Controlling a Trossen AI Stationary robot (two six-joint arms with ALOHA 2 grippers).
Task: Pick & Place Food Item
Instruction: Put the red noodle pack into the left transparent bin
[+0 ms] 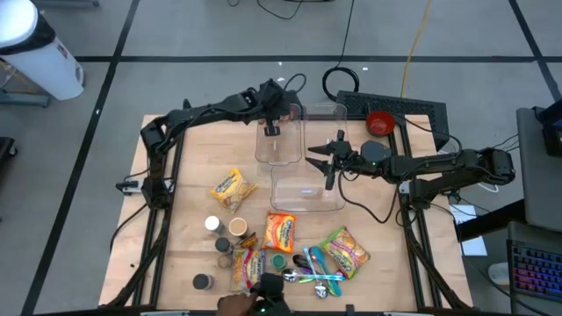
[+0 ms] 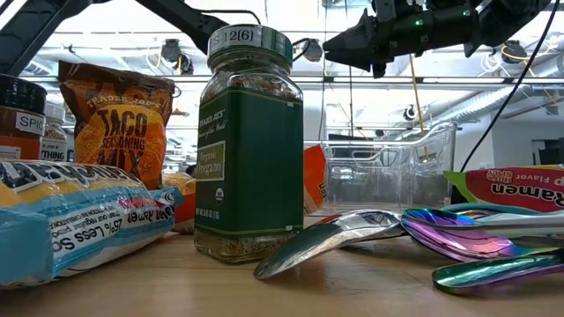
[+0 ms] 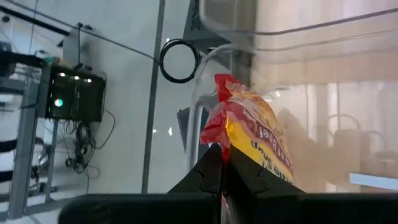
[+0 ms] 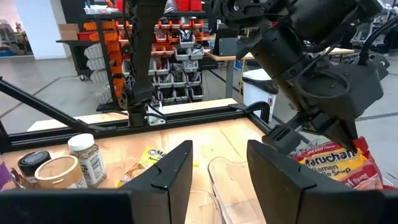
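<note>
— Two pincers aloft, one loaded. Clamped shut in the left pincer (image 3: pixel 222 165): a red-and-yellow ramen packet (image 3: pixel 252 134), gripped by one edge and sticking out past the fingertips.

— And beneath that pincer?

— Straight below, the far clear bin (image 1: pixel 283 140). Hanging above its rim, not inside. Just ahead of the packet, the bin's see-through wall.

— Anything in the way?

— Close by on the inner side, the right pincer (image 1: pixel 330 163): fingers partly spread, gripping nothing, hovering near where the far bin meets the near clear bin (image 1: pixel 307 189). Behind that pincer, toward the table's back edge, a red bowl (image 1: pixel 379 123).

— Farther off, toward the table's front?

— Well apart from both pincers: several more ramen packs (image 1: pixel 230 189), a few spice jars (image 1: pixel 212 225), shiny coloured spoons (image 1: pixel 318 270).

— Differences between views?

— From overhead, hardly a trace of the held packet, tucked under the left pincer. From the right wrist, plain to see: the printed face, pinched at the tip of the other arm. From table height, mostly an oregano jar (image 2: pixel 249 145), a taco seasoning pouch (image 2: pixel 115 114) and spoon bowls up close, covering part of the bin behind.
</note>
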